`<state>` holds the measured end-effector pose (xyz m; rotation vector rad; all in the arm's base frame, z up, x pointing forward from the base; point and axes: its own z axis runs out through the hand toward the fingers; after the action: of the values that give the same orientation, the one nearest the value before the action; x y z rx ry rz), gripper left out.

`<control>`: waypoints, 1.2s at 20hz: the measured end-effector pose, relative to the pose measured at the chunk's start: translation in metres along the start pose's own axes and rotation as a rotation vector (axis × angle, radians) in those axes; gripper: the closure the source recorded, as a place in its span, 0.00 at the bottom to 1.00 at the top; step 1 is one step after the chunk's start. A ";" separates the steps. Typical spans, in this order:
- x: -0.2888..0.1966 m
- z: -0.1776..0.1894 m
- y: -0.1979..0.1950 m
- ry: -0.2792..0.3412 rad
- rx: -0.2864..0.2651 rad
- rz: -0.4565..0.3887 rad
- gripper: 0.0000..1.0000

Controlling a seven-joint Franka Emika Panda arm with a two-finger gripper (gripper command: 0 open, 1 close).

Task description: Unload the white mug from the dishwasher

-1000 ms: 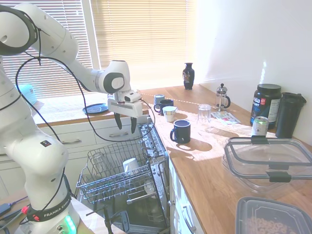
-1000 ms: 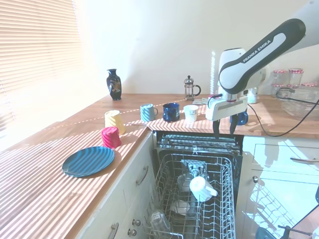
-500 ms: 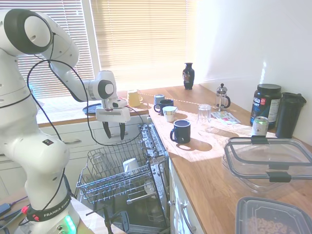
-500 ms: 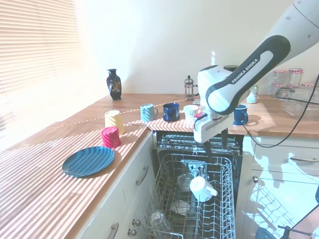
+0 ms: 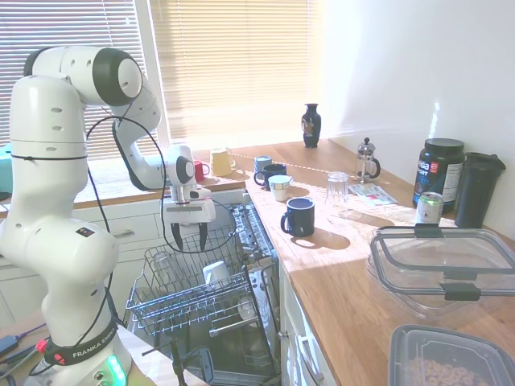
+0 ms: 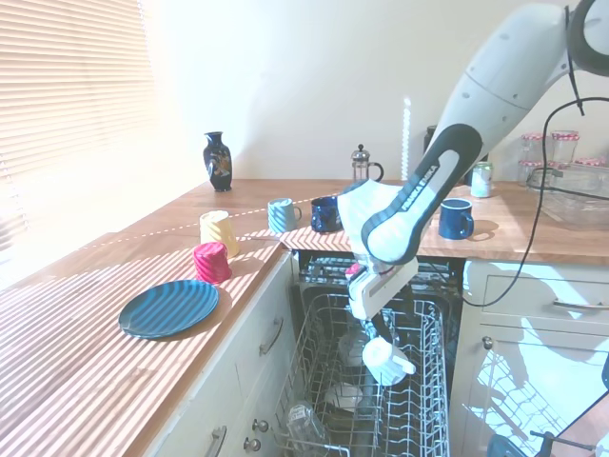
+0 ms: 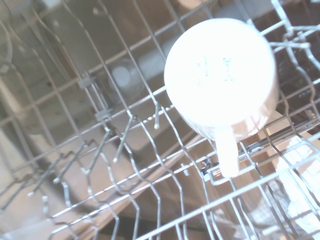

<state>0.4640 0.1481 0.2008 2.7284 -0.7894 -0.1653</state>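
The white mug (image 5: 216,272) stands upside down in the dishwasher's pulled-out upper wire rack (image 5: 179,301), with its handle pointing out to one side. The wrist view shows the mug's base (image 7: 220,80) from straight above, the handle (image 7: 227,155) lying across the rack wires. My gripper (image 5: 188,239) hangs open just above the rack, a little up and to the left of the mug. From the other side my gripper (image 6: 378,330) sits right over the mug (image 6: 385,360), not touching it.
A clear glass (image 5: 161,262) stands in the rack beside the mug. On the counter are a dark blue mug (image 5: 300,215), a drinking glass (image 5: 337,186) and several cups (image 5: 279,186). A blue plate (image 6: 169,307) and a pink cup (image 6: 211,262) sit on the other counter.
The arm has swung away from the counter edge and come down over the open dishwasher. The open gripper now hangs low over the rack, close above the white mug. The mug has not moved.
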 end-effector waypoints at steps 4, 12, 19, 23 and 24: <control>0.004 0.025 -0.007 0.008 -0.046 -0.022 0.00; 0.014 0.073 -0.009 0.026 -0.046 -0.076 0.00; 0.033 0.100 -0.019 0.061 -0.094 -0.124 0.00; 0.040 0.116 -0.031 0.061 -0.108 -0.147 0.00; 0.040 0.119 -0.035 0.062 -0.109 -0.154 0.00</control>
<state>0.4925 0.1253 0.0762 2.6759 -0.5369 -0.1515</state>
